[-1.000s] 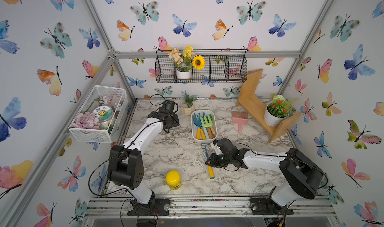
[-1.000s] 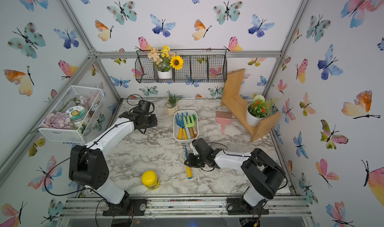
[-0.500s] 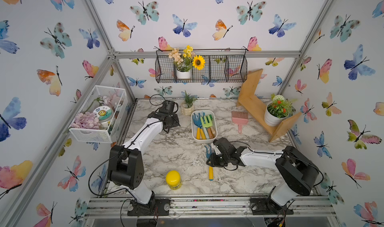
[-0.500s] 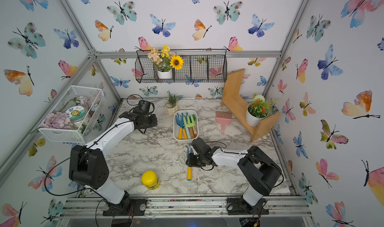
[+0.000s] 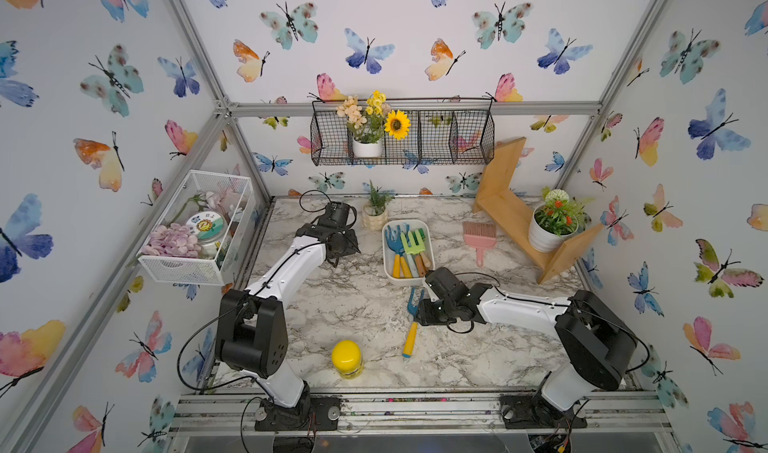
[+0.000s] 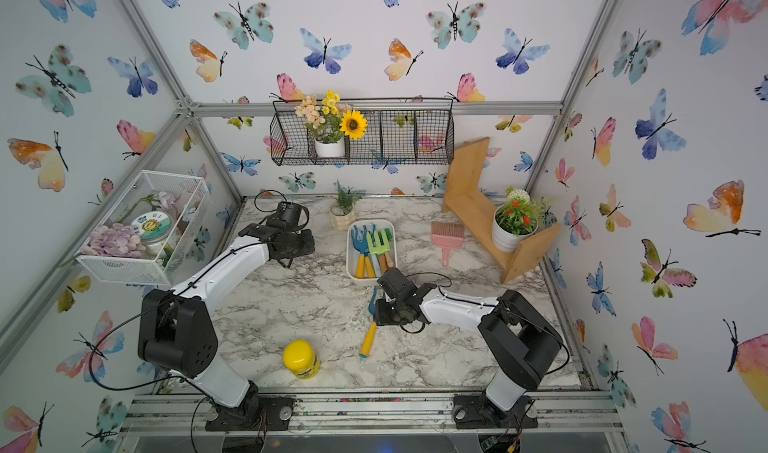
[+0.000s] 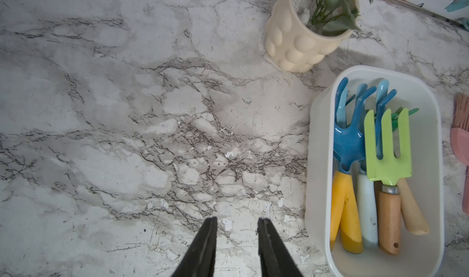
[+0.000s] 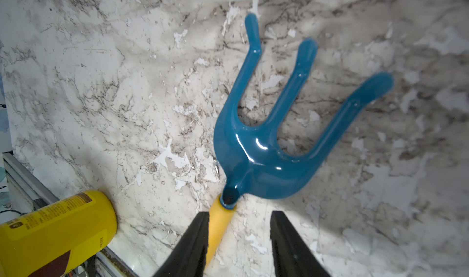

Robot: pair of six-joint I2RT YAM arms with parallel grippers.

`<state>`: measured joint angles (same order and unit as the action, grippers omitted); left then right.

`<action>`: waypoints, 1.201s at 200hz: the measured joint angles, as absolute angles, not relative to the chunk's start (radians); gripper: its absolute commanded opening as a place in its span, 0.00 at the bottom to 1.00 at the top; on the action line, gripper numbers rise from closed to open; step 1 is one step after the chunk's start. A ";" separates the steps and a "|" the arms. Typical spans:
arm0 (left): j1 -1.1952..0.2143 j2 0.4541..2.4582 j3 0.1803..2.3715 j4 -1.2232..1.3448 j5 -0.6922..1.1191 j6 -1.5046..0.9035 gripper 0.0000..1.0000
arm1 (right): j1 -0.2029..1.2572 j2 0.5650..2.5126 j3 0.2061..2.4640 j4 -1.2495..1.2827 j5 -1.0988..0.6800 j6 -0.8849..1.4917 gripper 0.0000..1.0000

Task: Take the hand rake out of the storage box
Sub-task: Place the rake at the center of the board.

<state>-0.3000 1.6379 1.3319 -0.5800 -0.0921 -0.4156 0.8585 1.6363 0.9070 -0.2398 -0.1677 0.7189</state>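
Observation:
The hand rake (image 5: 411,335), blue three-pronged head on a yellow handle, lies flat on the marble table just in front of the storage box (image 5: 387,264) in both top views, rake (image 6: 368,342), box (image 6: 350,264). My right gripper (image 8: 239,214) is open astride the handle near the head of the rake (image 8: 266,136); one finger touches the handle, the other stands apart. Several more tools with blue and green heads lie in the white box (image 7: 317,161). My left gripper (image 7: 237,219) hangs open over bare marble left of the box, holding nothing.
A yellow jar (image 5: 347,357) lies near the front edge, close to the rake's handle end. A pink brush (image 5: 480,237) lies right of the box and a cream plant pot (image 5: 374,218) stands behind it. A wooden shelf (image 5: 515,218) with a potted plant stands at the back right.
My right jaws have opened off the rake's handle, and the rake now rests on the table. The left arm has not moved.

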 measured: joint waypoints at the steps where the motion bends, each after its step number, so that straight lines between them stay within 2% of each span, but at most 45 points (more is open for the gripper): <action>1: -0.300 1.638 1.332 -0.580 -0.092 -0.415 0.33 | 0.859 1.636 0.909 -0.241 -0.167 0.719 0.47; 33: -0.300 1.637 1.327 -0.581 -0.092 -0.415 0.33 | 0.884 1.641 0.957 -0.272 -0.123 0.735 0.48; 96: -0.300 1.615 1.317 -0.581 -0.093 -0.415 0.33 | 1.045 1.749 1.047 -0.382 -0.002 0.847 0.49; 154: -0.287 1.582 1.297 -0.580 -0.093 -0.414 0.33 | 1.055 1.786 1.080 -0.455 0.068 0.910 0.50; 205: -0.273 1.575 1.279 -0.580 -0.092 -0.411 0.33 | 1.055 1.841 1.142 -0.485 0.102 0.912 0.38; 240: -0.269 1.573 1.279 -0.580 -0.092 -0.407 0.33 | 1.055 1.844 1.155 -0.500 0.109 0.894 0.35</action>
<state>-0.2691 1.5734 1.2789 -0.5804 -0.0917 -0.4072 1.0546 1.8442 1.1553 -0.4995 0.1085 0.8940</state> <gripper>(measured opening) 0.334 0.352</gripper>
